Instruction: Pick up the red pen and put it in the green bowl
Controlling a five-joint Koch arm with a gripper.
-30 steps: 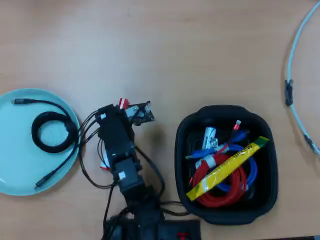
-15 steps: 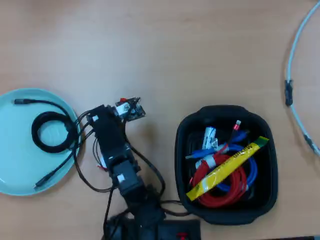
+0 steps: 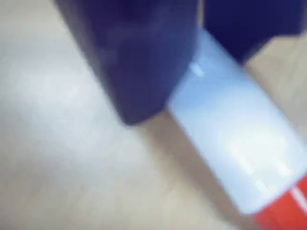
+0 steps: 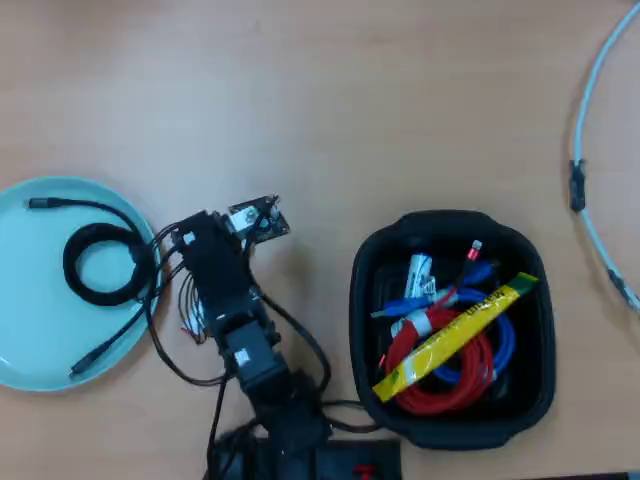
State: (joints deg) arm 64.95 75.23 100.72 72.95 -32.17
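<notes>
The red pen, a slim white-barrelled marker with a short red cap, was clamped between the dark jaws of the end effector in the blurred wrist view, still down at the pale wood tabletop; from overhead the arm hid it entirely. Over the last second the arm had moved only slightly, away from the black rounded-square plastic tub of red, blue and yellow cables toward the tabletop's left edge, so the carry had not yet begun. The wide, shallow aqua-green bowl lay just beside it there, already holding a coiled black cable, which may crowd the drop. A thin white cable curved along the right edge. No room beyond the tabletop showed.
</notes>
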